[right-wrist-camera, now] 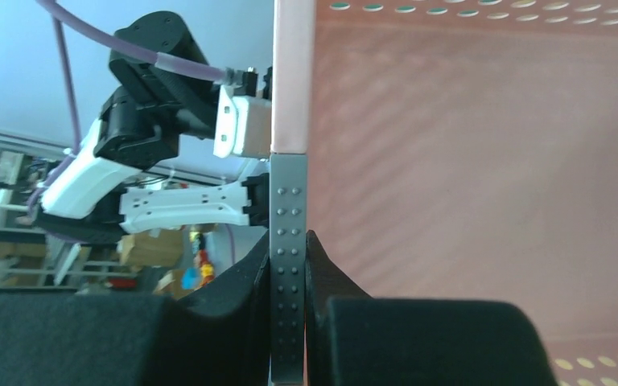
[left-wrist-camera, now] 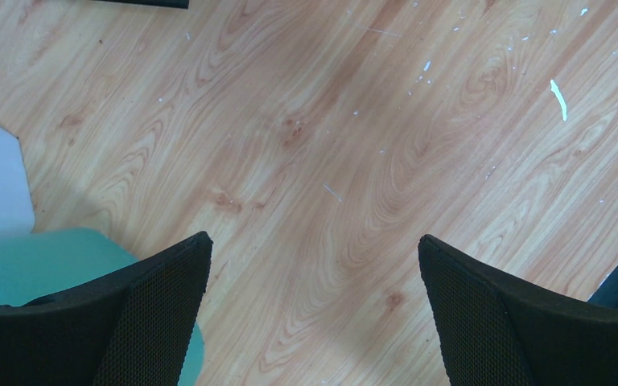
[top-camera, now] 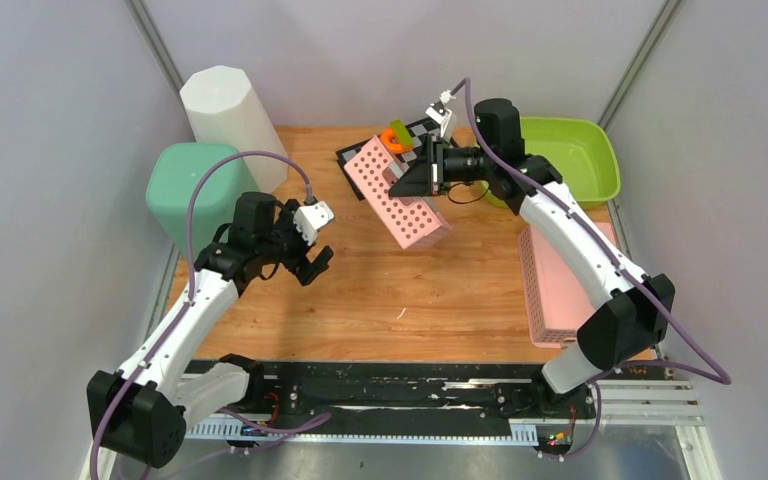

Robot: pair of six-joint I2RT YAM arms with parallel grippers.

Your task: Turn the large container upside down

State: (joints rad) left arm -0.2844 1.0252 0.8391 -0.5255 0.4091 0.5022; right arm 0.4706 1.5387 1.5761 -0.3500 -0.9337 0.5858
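Right gripper (top-camera: pixel 410 176) — jaws clamped tight on a wall of the pink perforated container (top-camera: pixel 407 212), held tilted above the table (top-camera: pixel 440 300). Its long axis runs diagonally from far-left to near-right, holed face upward. Left gripper (top-camera: pixel 312 262) — wide open, holding nothing.

Left arm bends in near the left edge, the left gripper (top-camera: pixel 313 262) aimed down, its 2 fingers wide apart. Right arm stretches toward the far edge, wrist level, the right gripper (right-wrist-camera: pixel 289 240) pinching the pink container (top-camera: pixel 406 206) wall.
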